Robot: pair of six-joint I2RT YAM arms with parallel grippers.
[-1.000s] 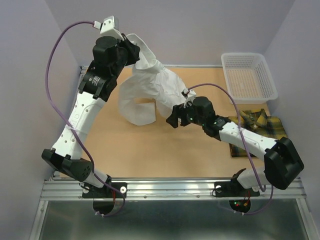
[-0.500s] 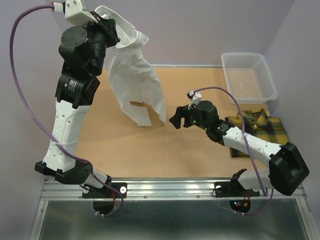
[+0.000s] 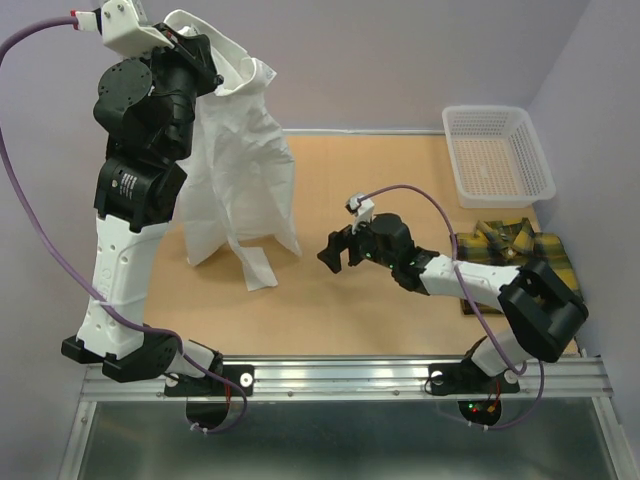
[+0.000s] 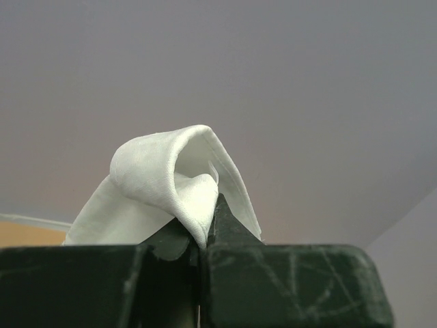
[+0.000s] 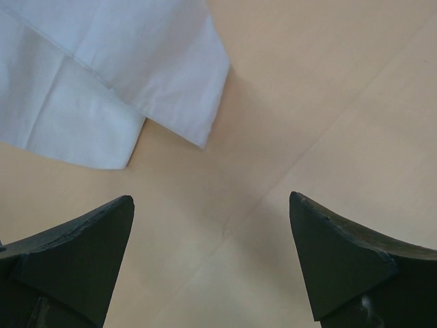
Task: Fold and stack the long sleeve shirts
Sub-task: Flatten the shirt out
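Worktop (image 3: pixel 380 300): tan board.
White shirt (image 3: pixel 245 170): hanging from left gripper (image 4: pixel 205 234) over worktop's left half.
Left gripper: clenched on a shirt fold.
Right gripper (image 5: pixel 210 205): spread wide, empty, near hem.
Plaid shirt (image 3: pixel 545 250): at right edge.
Handling: light, limp; probably pinch a lower corner.

Soft, even light fills every view, leaving only faint shadows on the counter (image 3: pixel 400 170). Small glints dot the metal rail (image 3: pixel 340 380) at its near edge. Up close, the right pincer (image 5: pixel 211 198) has dark, slightly soft-edged fingers.
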